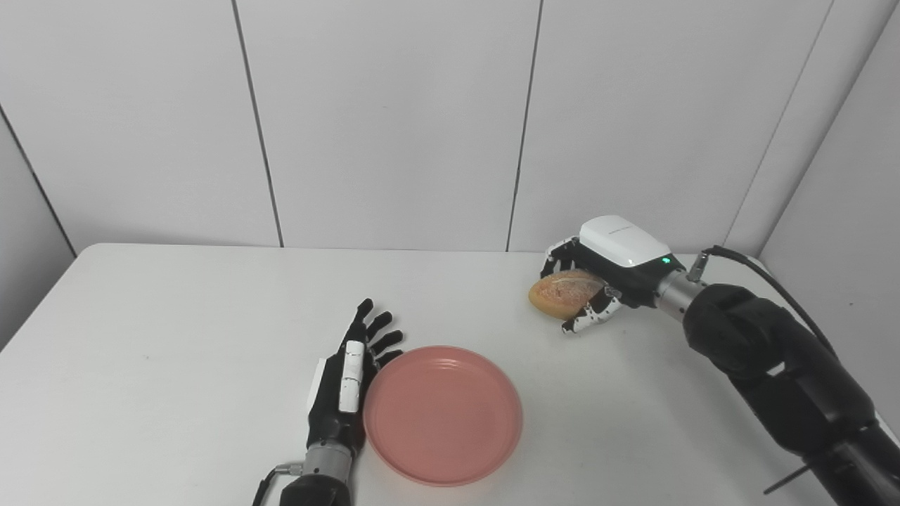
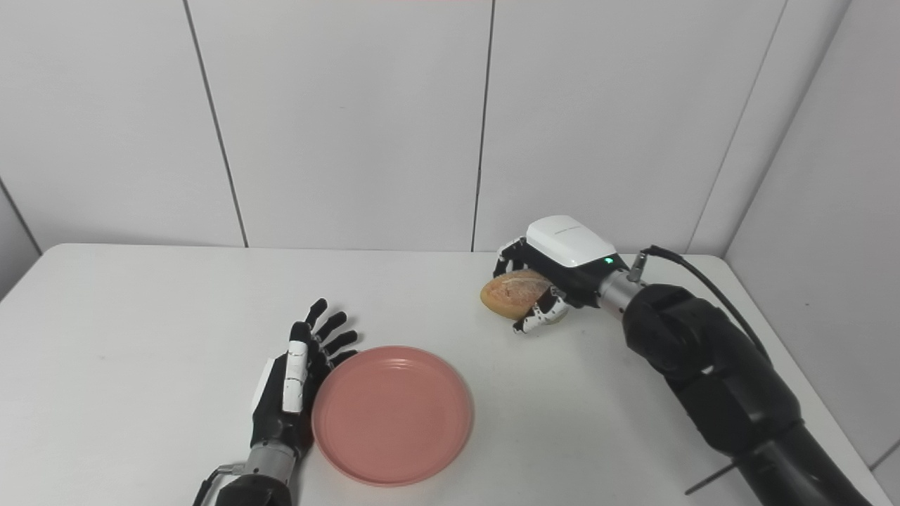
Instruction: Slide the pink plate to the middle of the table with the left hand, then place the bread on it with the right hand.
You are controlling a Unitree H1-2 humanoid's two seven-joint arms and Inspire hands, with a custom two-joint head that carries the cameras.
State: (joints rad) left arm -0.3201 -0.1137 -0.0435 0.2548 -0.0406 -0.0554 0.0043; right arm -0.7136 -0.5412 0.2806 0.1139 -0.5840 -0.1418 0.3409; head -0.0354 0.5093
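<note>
Pink plate [image 1: 443, 414] holds nothing; bread [image 1: 562, 293] sits in right robot hand [image 1: 598, 281].

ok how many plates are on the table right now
1. The pink plate lies on the white table near its front edge, right beside the open left robot hand. Nothing in view could hide another plate.
</note>
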